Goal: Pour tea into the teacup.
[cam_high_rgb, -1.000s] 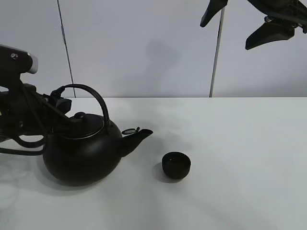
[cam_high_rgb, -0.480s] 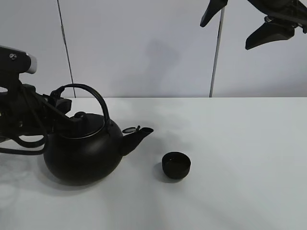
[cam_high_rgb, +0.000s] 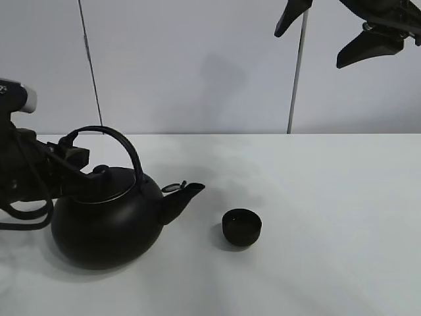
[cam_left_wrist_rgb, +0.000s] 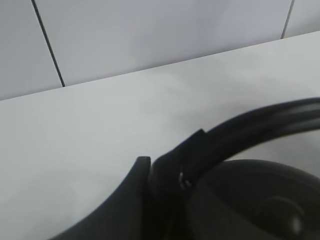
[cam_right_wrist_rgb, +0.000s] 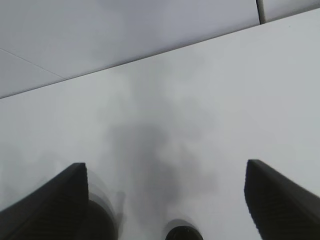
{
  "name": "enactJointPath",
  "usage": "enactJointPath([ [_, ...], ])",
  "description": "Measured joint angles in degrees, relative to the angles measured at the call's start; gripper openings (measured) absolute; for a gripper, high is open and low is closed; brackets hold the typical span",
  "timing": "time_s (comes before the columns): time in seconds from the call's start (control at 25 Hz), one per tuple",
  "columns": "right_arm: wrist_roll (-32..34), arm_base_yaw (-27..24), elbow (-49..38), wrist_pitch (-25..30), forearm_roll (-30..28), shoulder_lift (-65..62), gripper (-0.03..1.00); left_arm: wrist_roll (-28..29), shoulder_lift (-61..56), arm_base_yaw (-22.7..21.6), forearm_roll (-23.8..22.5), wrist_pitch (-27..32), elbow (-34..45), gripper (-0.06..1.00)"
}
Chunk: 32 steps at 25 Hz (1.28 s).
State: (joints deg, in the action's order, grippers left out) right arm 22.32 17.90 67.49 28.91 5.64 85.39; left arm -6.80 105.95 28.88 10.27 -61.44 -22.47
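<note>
- On the white worktop (cam_high_rgb: 329, 197), the biggest thing was the black kettle (cam_high_rgb: 105, 227), standing at the left with its spout (cam_high_rgb: 183, 196) aimed toward the cup.
- The left claw (cam_high_rgb: 71, 157) was clamped together on the kettle's arched handle (cam_high_rgb: 112, 135), gripping it at the end away from the spout; the left wrist view showed a dark finger (cam_left_wrist_rgb: 125, 200) against the handle (cam_left_wrist_rgb: 260, 125).
- The right claw (cam_high_rgb: 329, 33) hung high at the far right, its jaws wide apart and holding nothing; its own view showed both fingers (cam_right_wrist_rgb: 50, 200) spread above bare worktop.
- The cup (cam_high_rgb: 241, 227), small, black and handleless, sat upright near the middle, to the right of the spout and apart from it; it also showed at the very edge of the right wrist view (cam_right_wrist_rgb: 184, 234).
- Risk, as I judged it: the spout was short of the cup, so tipping from there would spill tea onto the worktop.
- The off-centre hold on the handle could let the heavy kettle swing or slip as it tilted.
- A low spout could knock the light cup over.
- Compared with a second earlier, the kettle and left claw had shifted left, away from the cup, and the arm sat lower; the cup and right claw had not moved.
</note>
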Motion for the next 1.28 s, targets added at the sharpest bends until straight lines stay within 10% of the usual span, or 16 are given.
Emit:
enactJointPath([
  [0.4, 0.0, 0.0, 0.0, 0.0, 0.0, 0.0, 0.59, 0.4, -0.1, 0.0, -0.3, -0.8, 0.8, 0.11],
  [1.28, 0.0, 0.0, 0.0, -0.1, 0.0, 0.0, 0.59, 3.5, -6.0, 0.1, -1.7, -3.8, 6.1, 0.54],
])
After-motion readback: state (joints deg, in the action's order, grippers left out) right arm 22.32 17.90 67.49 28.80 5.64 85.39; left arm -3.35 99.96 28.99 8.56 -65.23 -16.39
